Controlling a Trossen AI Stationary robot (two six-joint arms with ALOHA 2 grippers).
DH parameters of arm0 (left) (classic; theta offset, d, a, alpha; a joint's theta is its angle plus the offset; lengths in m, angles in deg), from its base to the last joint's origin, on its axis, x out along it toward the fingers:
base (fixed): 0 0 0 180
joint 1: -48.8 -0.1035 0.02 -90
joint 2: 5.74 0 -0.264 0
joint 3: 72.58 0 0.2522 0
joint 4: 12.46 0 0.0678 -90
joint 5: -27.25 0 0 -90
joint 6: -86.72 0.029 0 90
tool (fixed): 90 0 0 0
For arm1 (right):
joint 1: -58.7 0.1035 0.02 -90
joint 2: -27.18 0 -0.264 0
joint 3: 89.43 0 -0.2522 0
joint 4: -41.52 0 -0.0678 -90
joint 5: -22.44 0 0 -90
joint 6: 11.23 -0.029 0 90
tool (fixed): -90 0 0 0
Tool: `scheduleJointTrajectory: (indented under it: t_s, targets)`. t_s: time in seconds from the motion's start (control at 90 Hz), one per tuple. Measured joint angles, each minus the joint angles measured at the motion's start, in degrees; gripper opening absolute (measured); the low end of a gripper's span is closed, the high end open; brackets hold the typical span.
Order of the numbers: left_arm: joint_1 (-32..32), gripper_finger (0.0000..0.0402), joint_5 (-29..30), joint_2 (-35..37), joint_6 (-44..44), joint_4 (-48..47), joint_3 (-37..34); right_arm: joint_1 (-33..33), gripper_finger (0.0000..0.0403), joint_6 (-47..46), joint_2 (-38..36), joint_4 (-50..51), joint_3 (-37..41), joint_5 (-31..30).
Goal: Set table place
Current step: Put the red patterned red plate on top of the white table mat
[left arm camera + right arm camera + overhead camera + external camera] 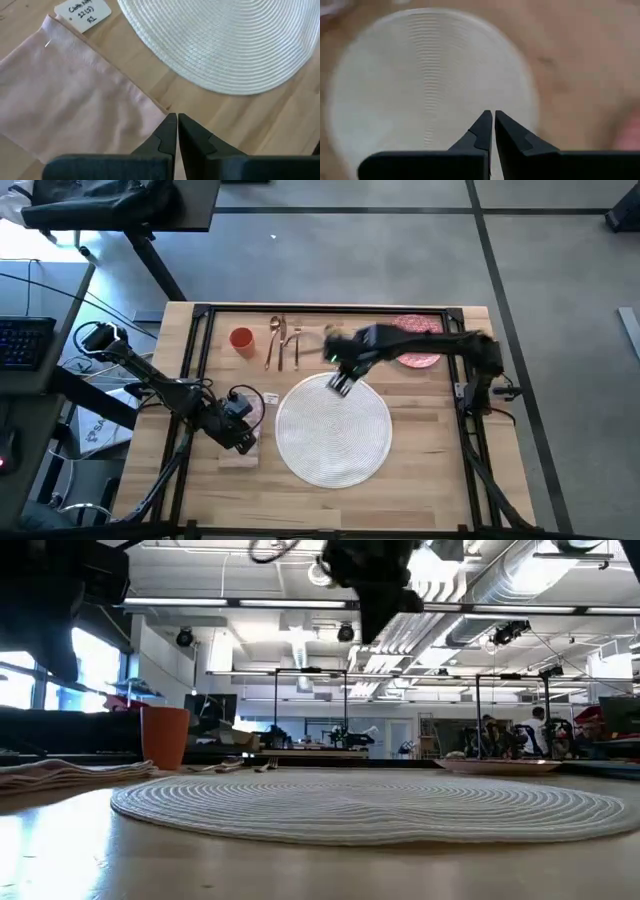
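Placemat [333,428] laid centrally on table [440,460]; plate [418,345], cutlery [283,340], cup [241,340] beyond it. Right gripper [342,385] closed, empty, over placemat's far edge. Left gripper [177,120] closed, empty, beside napkin [65,95].

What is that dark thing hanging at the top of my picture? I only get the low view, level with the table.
Observer: That is the right hand, shut and empty, hovering above the far edge of the placemat.
Operator: Is that thin rim on my right a plate?
Observer: Yes, a pink plate with a red pattern, lying beyond the placemat.
Operator: Where is the other hand?
Observer: The left hand, shut, hangs by the edge of the napkin, left of the placemat.
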Motion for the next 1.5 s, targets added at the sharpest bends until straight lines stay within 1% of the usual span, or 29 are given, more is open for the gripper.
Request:
scheduleJointTrajectory:
  t_s: [0.1, 0.211, 0.333, 0.456, 0.556, 0.633, 0.7, 0.778, 0.922, 1.011, 1.1, 1.156, 1.211, 1.367, 1.5]
  targets:
    - [0.0, 0.0, 0.09, -0.02, -1.85, 0.31, 0.02, -6.16, 0.0001, 1.33, -5.93, -0.84, 7.58, -1.24]
    - [-0.51, 0.0, 1.44, -0.02, -3.11, 2.24, 0.02, -13.61, 0.0001, 2.54, -11.96, -5.24, 18.42, -0.37]
    - [-2.51, 0.0, 1.76, -0.02, -3.19, 7.48, 0.02, -21.57, 0.0003, 3.9, -16.64, -11.66, 30.37, 3.78]
    - [-5.45, 0.0, 3.38, -0.02, -0.17, 15.8, 0.02, -28.18, 0.0026, 6.57, -17.97, -17.96, 38.89, 8.43]
    - [-9.0, 0.0, 5.36, -0.02, 0.69, 21.18, 0.24, -32.06, 0.0054, 9.8, -17.87, -21.18, 42.63, 8.78]
    - [-12.3, 0.0, 6.14, -0.47, 1.76, 20.56, 1.97, -34.49, 0.0077, 12.66, -17.8, -23.67, 44.44, 6.82]
    - [-15.48, 0.0, 6.25, -1.35, 4.36, 18.71, 4.65, -36.55, 0.0092, 14.78, -17.78, -24.91, 45.35, 4.61]
    - [-19.55, 0.0, 6.26, -2.82, 8.07, 15.97, 8.15, -39.38, 0.0101, 16.87, -17.79, -27.03, 46.36, 3.7]
    - [-26.68, 0.0, 5.16, -6.42, 13.76, 14.95, 13.54, -43.51, 0.01, 18.79, -17.76, -31.0, 48.63, 3.51]
    - [-30.16, 0.0, 3.52, -8.93, 17.05, 15.01, 16.28, -44.63, 0.0093, 19.45, -17.76, -31.97, 50.12, 3.6]
    - [-33.36, 0.0, 1.46, -11.81, 22.57, 15.29, 19.09, -44.71, 0.0084, 20.18, -17.39, -32.44, 51.61, 3.6]
    - [-35.42, 0.0, -0.98, -13.74, 26.28, 14.94, 21.05, -44.27, 0.0079, 19.1, -16.84, -32.45, 52.48, 4.25]
    - [-37.76, 0.0, -4.78, -15.43, 29.85, 14.9, 23.19, -43.58, 0.0075, 17.3, -16.08, -32.51, 53.51, 4.96]
    - [-44.28, 0.0, -12.03, -19.76, 37.09, 13.58, 29.01, -39.82, 0.0063, 12.49, -14.08, -32.88, 54.08, 6.32]
    - [-48.17, 0.0, -14.66, -22.51, 43.08, 11.74, 32.46, -35.06, 0.0056, 6.72, -12.44, -36.05, 53.23, 9.56]
